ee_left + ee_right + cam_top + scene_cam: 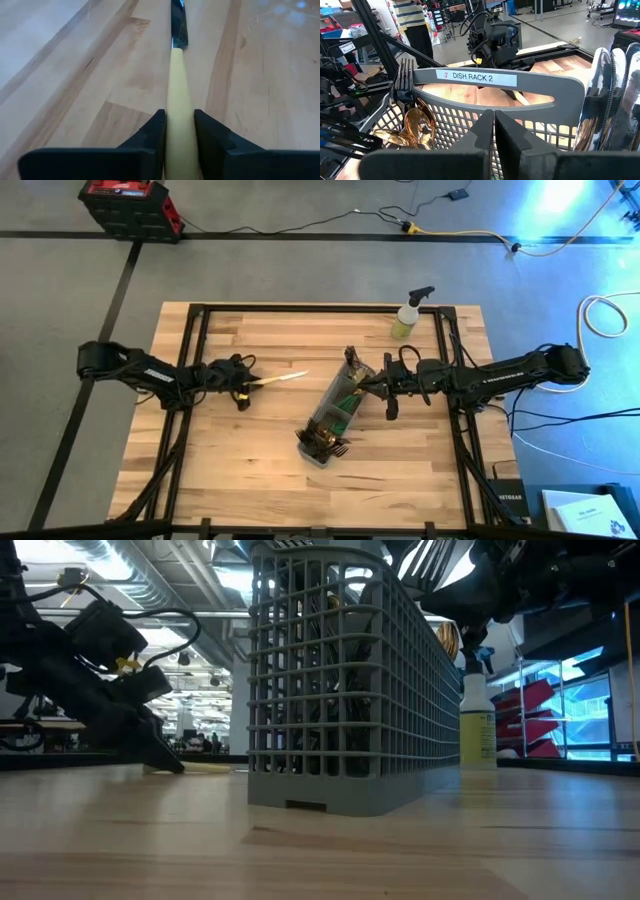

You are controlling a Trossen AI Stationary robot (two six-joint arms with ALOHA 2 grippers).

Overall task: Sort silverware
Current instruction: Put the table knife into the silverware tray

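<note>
The surface [260, 420] is a pale butcher-block top of long wooden strips, edged by a dark metal frame. Nearest the table's centre, at about six o'clock from the middle, lies the grey wire-mesh caddy [336, 408], set slantwise with one end toward seven o'clock and the other toward one; gold-headed silverware [327, 438] fills its lower end, and in the right wrist view a fork [406, 75] and gold spoons [418, 127] show inside it, behind a handle labelled "DISH RACK 2" [472, 77].

At the caddy's upper end, roughly three o'clock of centre, the right gripper [372, 383] sits with its fingers [482, 132] pressed together over the caddy's handle; whether they pinch the mesh I cannot tell.

At nine o'clock of centre the left gripper [243, 384] is low on the surface, its fingers [152, 132] clamped on the cream handle of a knife [178, 90], whose dark blade points away along the wood grain toward the caddy. In the high view the knife [280, 378] lies flat, well apart from the caddy.

Farther off, at one o'clock near the far edge, stands a yellow-green spray bottle [408, 316], upright.

Beyond the surface is grey floor with black tape lines, a red and black case [130, 205] at eleven o'clock, and yellow and white cables [600, 315] at two o'clock. The low view shows a lit workshop with red shelving [545, 725]; the right wrist view shows a person [412, 27] in a striped top standing behind the table.
</note>
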